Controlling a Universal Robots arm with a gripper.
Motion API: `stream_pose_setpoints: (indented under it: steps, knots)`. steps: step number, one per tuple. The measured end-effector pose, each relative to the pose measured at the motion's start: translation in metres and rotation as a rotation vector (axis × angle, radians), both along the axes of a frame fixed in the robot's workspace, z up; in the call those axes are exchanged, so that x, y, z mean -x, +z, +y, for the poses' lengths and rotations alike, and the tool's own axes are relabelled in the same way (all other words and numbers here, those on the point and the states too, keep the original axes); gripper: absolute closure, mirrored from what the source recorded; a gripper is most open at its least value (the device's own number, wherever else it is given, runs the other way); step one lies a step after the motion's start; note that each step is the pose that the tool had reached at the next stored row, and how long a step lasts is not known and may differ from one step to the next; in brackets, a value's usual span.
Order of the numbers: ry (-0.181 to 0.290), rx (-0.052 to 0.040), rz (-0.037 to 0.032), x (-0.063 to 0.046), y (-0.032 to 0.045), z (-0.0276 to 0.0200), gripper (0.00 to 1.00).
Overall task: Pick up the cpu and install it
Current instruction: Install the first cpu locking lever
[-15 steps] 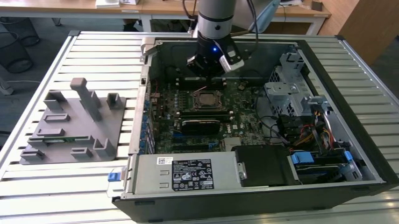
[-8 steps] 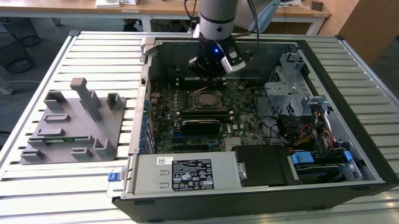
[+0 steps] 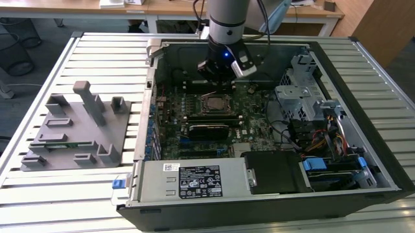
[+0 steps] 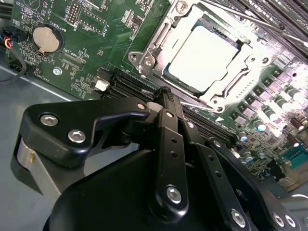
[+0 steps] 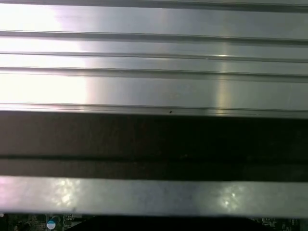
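The cpu (image 4: 203,54), a pale silvery square, lies flat in the metal-framed socket (image 4: 144,53) on the green motherboard (image 4: 86,29). In the exterior view the cpu (image 3: 213,103) sits in the middle of the board inside the open computer case (image 3: 363,121). My gripper (image 3: 218,83) hangs just above the board, a little to the far side of the socket. In the second wrist view its black fingers (image 4: 166,144) meet at the tips beside the socket's edge, so the gripper (image 4: 166,92) is shut with nothing in it. It is not touching the cpu.
A grey fixture block (image 3: 71,131) holding a green memory stick (image 3: 65,144) stands on the slatted metal table (image 3: 39,194) at the exterior view's left. Inside the case are a power supply (image 3: 194,182), a drive cage (image 3: 298,92) and cable bundles (image 3: 318,141). The table slats (image 5: 154,72) show in the first wrist view.
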State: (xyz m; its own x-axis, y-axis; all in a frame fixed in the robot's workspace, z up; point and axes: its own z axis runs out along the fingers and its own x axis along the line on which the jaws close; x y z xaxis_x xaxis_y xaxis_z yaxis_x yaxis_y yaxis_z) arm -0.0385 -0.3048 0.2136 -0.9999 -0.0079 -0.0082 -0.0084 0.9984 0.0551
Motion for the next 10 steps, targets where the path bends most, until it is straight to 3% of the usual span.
stream_pose_setpoints:
  steps: [10]
  knots:
    - [0.001, 0.0, 0.0, -0.0036, -0.0066, 0.0, 0.89]
